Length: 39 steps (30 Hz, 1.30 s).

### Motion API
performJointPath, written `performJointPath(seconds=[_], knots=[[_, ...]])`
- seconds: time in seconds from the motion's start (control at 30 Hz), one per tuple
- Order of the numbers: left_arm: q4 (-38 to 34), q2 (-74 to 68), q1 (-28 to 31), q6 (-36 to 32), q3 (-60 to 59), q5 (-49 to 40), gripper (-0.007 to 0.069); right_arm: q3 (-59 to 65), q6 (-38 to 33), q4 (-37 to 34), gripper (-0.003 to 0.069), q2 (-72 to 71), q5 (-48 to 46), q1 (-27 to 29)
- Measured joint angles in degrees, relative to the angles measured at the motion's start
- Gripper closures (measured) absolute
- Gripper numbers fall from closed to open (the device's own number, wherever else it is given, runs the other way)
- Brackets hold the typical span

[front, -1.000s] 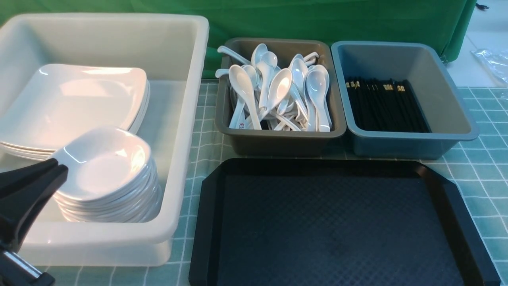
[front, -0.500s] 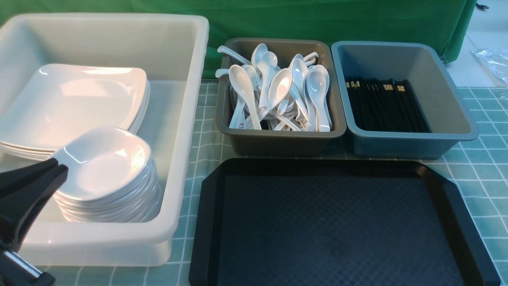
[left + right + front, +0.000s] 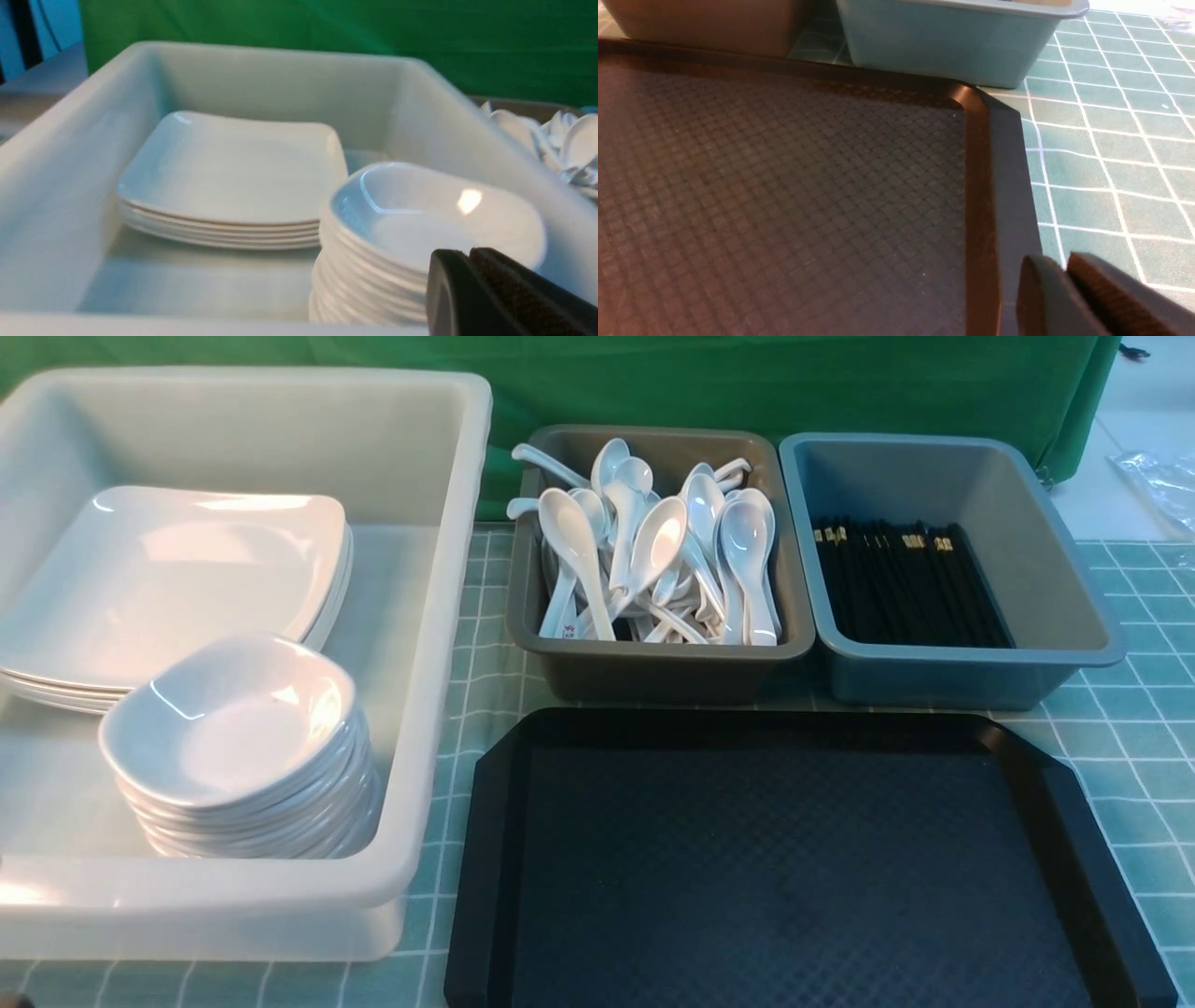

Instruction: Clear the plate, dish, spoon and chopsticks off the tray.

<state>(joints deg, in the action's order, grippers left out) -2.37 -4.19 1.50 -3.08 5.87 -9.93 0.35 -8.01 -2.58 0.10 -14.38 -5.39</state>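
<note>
The large black diamond-textured plastic tray (image 3: 794, 868) lies bare, its long axis three-to-nine o'clock, nearer the right pincer (image 3: 1064, 289), slightly open, than the clenched left pincer (image 3: 469, 284).

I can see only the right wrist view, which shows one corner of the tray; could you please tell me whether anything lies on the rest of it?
Observer: No. In the front view the tray is bare, apart from its near edge, which is out of frame.
Operator: Thank you. Where are the spoons?
Observer: The spoons are piled in the brown bin just behind the tray.
Operator: And the chopsticks?
Observer: The chopsticks lie side by side in the blue-grey bin, next to the brown one.
</note>
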Motion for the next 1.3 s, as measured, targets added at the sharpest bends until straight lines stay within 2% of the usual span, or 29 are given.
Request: performJointPath(seconds=[0.17,0.3,1.3], knots=[[-0.41,4.07,0.52,0.71,-6.06,-1.58,0.0610,0.00,0.00,-0.02,0.0538,0.00,0.06,0.00],[-0.92,4.13,0.52,1.15,-6.25,-4.50,0.0610,0.00,0.00,-0.02,0.0524,-0.06,-0.01,0.00],[-0.92,4.13,0.52,0.52,-6.25,-4.32,0.0608,0.00,0.00,-0.02,0.0457,-0.10,-0.01,0.00]])
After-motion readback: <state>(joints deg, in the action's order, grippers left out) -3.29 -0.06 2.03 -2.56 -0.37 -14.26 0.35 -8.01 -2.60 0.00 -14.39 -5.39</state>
